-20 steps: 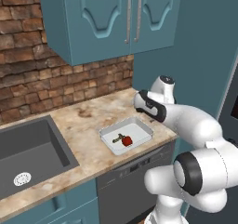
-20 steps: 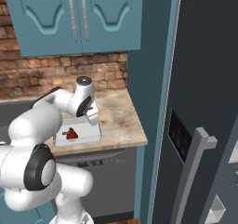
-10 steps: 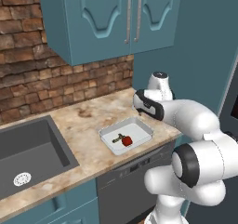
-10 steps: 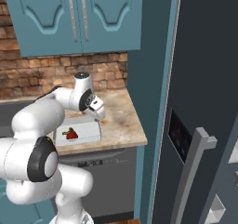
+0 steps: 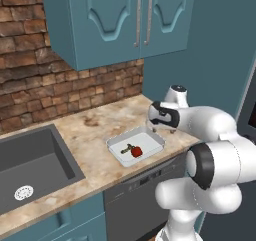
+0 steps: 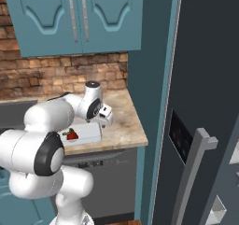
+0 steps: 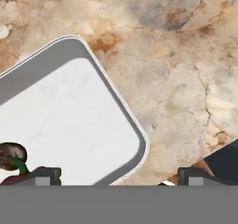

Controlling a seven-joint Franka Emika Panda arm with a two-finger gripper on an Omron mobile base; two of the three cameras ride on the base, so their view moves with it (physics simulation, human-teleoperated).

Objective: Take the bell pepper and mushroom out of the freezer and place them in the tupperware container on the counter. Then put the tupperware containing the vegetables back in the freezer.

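Observation:
The tupperware container (image 5: pixel 151 139) lies on the counter (image 5: pixel 100 122), a shallow pale tray. Inside it sit the red bell pepper (image 5: pixel 136 151) and, touching it, the small dark mushroom (image 5: pixel 127 148). My gripper (image 5: pixel 161 129) hovers open above the tray's right end, with nothing between its fingers. In the right base view the gripper (image 6: pixel 103 121) hangs over the tray (image 6: pixel 91 132), with the pepper (image 6: pixel 72 136) at its left. The hand view shows the tray's rounded corner (image 7: pixel 69 116), the mushroom (image 7: pixel 11 154) at the lower left, and my gripper (image 7: pixel 120 176) straddling the rim. The freezer (image 6: pixel 205 79) stands closed at the right.
A dark grey sink (image 5: pixel 30 170) is set into the counter at the left. Teal wall cabinets (image 5: pixel 115 20) hang above, against a brick backsplash (image 5: pixel 45 90). A dishwasher (image 5: pixel 132 200) sits under the counter. The freezer's bar handle (image 6: pixel 193 172) juts out near the base.
The hand has shifted slightly toward the tray's right end, and the arm has swung that way. The jaws stay wide apart. Pepper, mushroom and tray have not moved.

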